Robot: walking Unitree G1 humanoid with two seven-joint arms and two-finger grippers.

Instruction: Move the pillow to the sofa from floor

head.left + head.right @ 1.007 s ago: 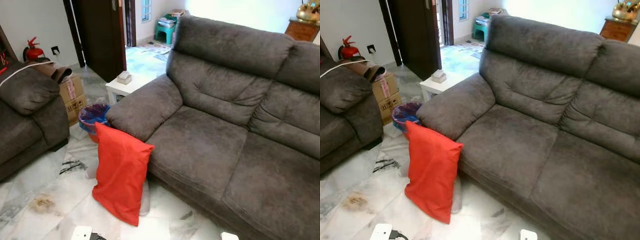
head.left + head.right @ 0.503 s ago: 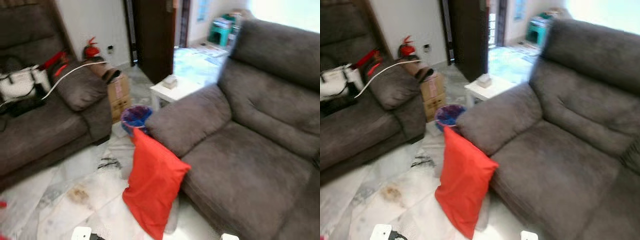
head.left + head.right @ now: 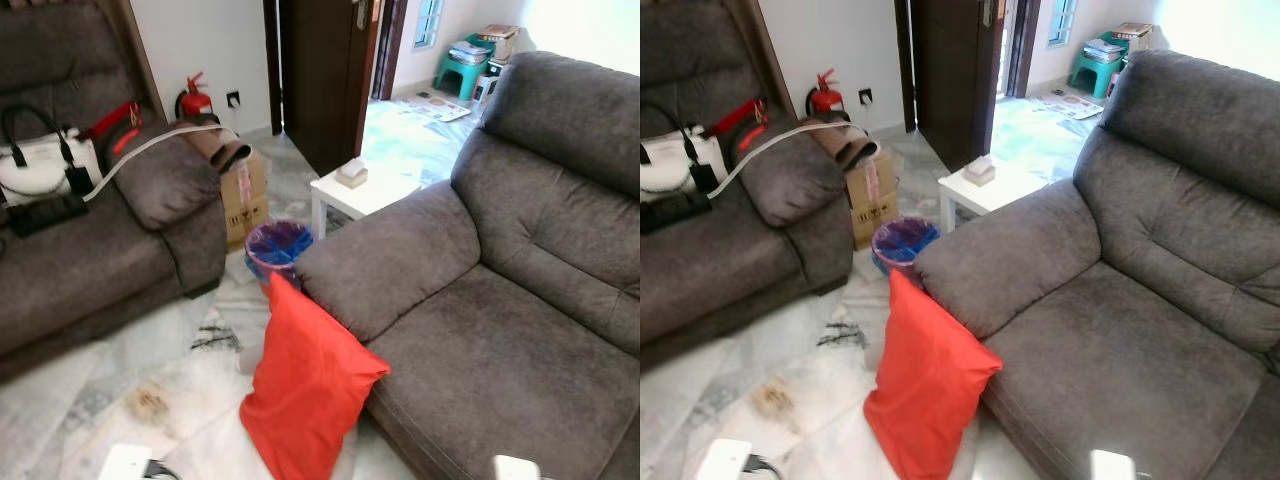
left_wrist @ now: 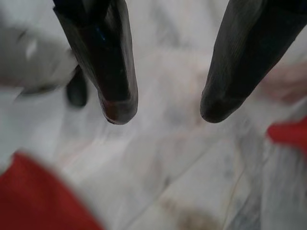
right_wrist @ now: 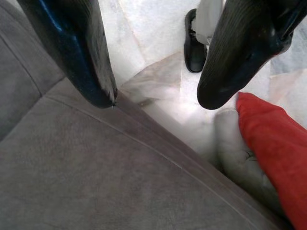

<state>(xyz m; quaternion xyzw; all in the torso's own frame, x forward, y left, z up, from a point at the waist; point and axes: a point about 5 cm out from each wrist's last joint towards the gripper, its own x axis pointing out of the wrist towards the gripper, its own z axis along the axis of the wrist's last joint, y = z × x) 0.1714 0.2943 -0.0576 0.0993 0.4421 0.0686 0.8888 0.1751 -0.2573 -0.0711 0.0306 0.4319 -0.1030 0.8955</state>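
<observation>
Living room, pale marble floor (image 3: 150, 370), and from the left eye I've got the grey sofa (image 3: 500, 330) running along my right. The red pillow (image 3: 305, 385) stands on end on the floor, leaning against the sofa's front just below its armrest. Behind the pillow sits a small waste bin (image 3: 277, 245), and beyond that a white side desk (image 3: 355, 190) with a tissue box on it. An armchair (image 3: 90, 250) with a white bag (image 3: 40, 165) stands well apart from the sofa.

Right eye, same layout: pillow untouched, sofa seat bare and ready.

Left wrist now: left gripper (image 4: 165, 108) hangs over the marble with its jaws apart, nothing between them, blurred red at the edges of the view.

Right wrist: right gripper (image 5: 156, 96) has jaws apart too, poised above the sofa's front edge, with the pillow just beside that edge on the floor.

So I judge this as the approach step, nothing grasped yet. Next I need to bend down beside the sofa, close on the pillow's upper corner and lift it onto the seat.
</observation>
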